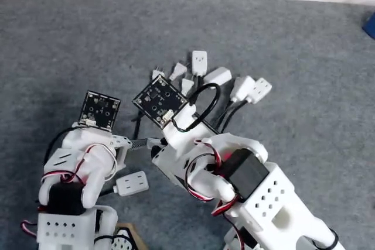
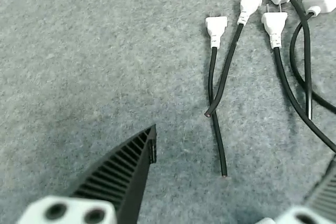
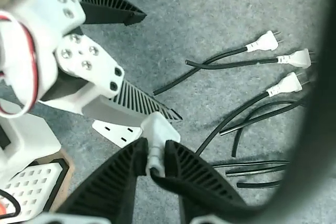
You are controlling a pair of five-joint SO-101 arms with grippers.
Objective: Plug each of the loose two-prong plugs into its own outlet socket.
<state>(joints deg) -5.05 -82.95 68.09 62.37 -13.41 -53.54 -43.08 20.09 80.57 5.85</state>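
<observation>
Grey felt-textured desk (image 1: 304,57): in the high view open room runs 1 to 4 o'clock and 9 to 11, with the arms crowding 5 to 8. Right gripper (image 3: 156,148) clenched on a white moulded plug (image 3: 157,132), pinched between ribbed black fingers (image 3: 199,174). Left gripper (image 3: 163,65) released, just beside. Blocky outlet socket (image 1: 132,184) at 7 o'clock; loose plugs (image 2: 251,3) on thin black cords (image 2: 215,77) near 12

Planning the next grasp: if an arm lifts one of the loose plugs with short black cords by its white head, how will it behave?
Probably light: the plug is a small head on a thin cord. The cord likely trails semi-stiffly, since it lies in gentle bends, not coils. It crosses a neighbouring cord, so lifting may drag that.
</observation>
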